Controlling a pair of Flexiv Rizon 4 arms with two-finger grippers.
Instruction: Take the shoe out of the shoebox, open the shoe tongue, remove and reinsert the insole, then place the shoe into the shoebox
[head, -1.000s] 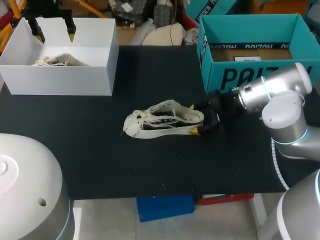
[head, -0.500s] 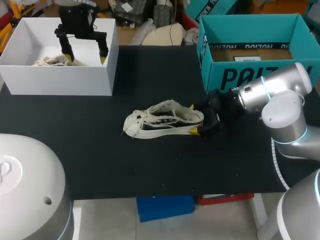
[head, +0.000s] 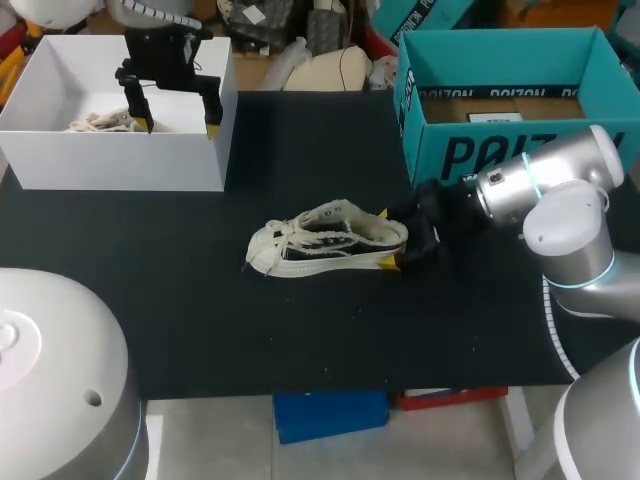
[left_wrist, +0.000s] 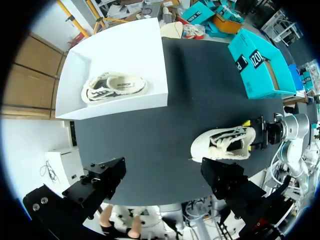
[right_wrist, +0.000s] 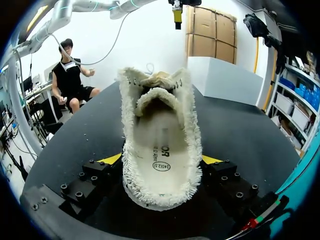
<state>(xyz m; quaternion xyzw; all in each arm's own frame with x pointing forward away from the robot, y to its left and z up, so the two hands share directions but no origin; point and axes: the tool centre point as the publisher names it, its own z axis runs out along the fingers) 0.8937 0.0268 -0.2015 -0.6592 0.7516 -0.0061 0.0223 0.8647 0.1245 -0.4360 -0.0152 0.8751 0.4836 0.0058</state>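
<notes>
The shoe (head: 330, 238) sits clamped heel-first between right fingers (right_wrist: 112, 159); left fingers (head: 210, 110) spread, empty.

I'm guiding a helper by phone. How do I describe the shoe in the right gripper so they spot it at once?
On the black table, look between the white box and the teal box: the shoe lies there, heel held by the right gripper. The other shoe looks alike but sits inside the white box; this one is out on the tabletop.

The front wall of the white box (head: 120, 160) hides most of the second shoe (head: 105, 121). The heel of the shoe (head: 330, 240) partly covers the yellow tips of the right pincer (head: 387, 238).
</notes>
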